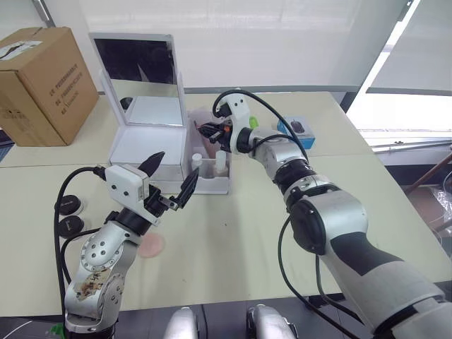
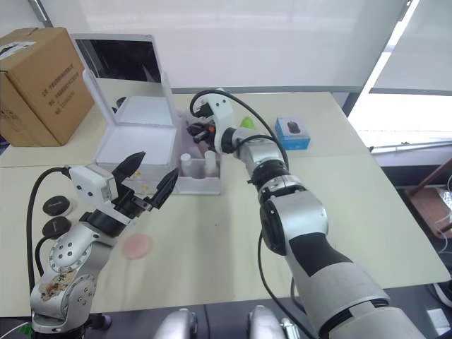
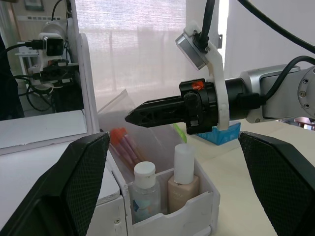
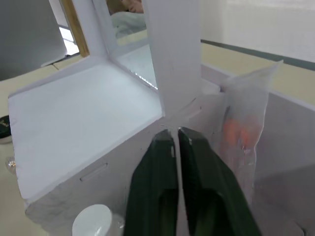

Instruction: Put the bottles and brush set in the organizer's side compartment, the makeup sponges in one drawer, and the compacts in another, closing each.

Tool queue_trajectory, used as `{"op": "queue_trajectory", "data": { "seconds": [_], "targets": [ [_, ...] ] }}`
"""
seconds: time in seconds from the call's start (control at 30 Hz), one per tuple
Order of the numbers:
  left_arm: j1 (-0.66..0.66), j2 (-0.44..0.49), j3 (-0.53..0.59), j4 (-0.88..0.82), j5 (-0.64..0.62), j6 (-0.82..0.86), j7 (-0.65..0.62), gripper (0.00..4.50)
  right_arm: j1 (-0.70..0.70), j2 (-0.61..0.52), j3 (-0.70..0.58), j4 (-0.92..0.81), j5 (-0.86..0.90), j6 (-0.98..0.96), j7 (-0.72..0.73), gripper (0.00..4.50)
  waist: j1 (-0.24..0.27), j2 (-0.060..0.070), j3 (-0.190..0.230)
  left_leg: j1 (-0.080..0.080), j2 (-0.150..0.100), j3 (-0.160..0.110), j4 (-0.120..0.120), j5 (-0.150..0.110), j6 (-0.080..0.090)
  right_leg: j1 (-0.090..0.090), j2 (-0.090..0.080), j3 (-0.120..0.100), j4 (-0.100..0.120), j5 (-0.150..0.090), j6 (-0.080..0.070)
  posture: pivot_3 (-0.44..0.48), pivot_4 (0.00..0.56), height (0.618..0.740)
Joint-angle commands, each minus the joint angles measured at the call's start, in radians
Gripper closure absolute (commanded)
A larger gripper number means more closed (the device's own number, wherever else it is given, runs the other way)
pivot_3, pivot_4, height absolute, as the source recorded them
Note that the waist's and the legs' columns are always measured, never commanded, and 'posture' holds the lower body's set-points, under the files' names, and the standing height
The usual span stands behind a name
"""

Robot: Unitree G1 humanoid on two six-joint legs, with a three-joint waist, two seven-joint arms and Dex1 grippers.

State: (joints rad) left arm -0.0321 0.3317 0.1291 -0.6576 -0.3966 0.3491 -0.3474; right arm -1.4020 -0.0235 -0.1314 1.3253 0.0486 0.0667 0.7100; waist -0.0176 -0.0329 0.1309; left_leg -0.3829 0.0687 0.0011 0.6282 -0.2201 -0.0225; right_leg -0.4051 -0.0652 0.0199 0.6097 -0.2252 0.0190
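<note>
Brush set [image 3: 125,145] in its clear bag is being held upright in organizer's side compartment [image 1: 212,185], just below right pincer [image 3: 129,118], clenched w/ nothing gripped; left pincer [image 1: 169,178], released, is hovering nearby in front

Two bottles [image 3: 146,196], two compacts [image 1: 70,205], one sponge [image 1: 151,246]

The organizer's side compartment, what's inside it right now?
Two bottles stand in front: a clear bottle and a foundation bottle. Behind them sits the bagged brush set. The compartment wall hides their bases.
</note>
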Motion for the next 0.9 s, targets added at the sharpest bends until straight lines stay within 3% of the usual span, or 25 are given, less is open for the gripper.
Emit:
{"op": "queue_trajectory", "data": {
  "seconds": [0.03, 0.3, 0.9],
  "targets": [
    [-0.007, 0.001, 0.002, -0.046, -0.012, 0.006, 0.015, 0.00, -0.036, 0.002, 0.005, 0.002, -0.026, 0.039, -0.120, 4.46, 0.001, 0.000, 0.000, 0.000, 0.000, 0.000, 0.000, 0.000, 0.000, 0.000, 0.000, 0.000, 0.000, 0.000, 0.000, 0.000, 0.150, 0.728],
    [-0.018, 0.000, -0.005, -0.070, -0.015, 0.041, 0.041, 0.00, -0.041, -0.014, 0.010, 0.027, -0.081, 0.087, -0.341, 4.46, 0.002, 0.000, 0.000, 0.000, 0.000, 0.000, 0.000, 0.000, 0.000, 0.000, 0.000, 0.000, 0.000, 0.000, -0.001, 0.000, 0.150, 0.728],
    [-0.020, 0.003, -0.002, -0.090, -0.022, 0.077, 0.059, 0.00, -0.036, 0.002, 0.022, 0.032, -0.113, 0.099, -0.325, 4.46, 0.001, 0.000, 0.000, 0.000, 0.000, -0.001, 0.000, 0.000, 0.000, 0.001, 0.000, 0.000, 0.000, 0.000, 0.000, 0.000, 0.150, 0.728]
  ]
}}
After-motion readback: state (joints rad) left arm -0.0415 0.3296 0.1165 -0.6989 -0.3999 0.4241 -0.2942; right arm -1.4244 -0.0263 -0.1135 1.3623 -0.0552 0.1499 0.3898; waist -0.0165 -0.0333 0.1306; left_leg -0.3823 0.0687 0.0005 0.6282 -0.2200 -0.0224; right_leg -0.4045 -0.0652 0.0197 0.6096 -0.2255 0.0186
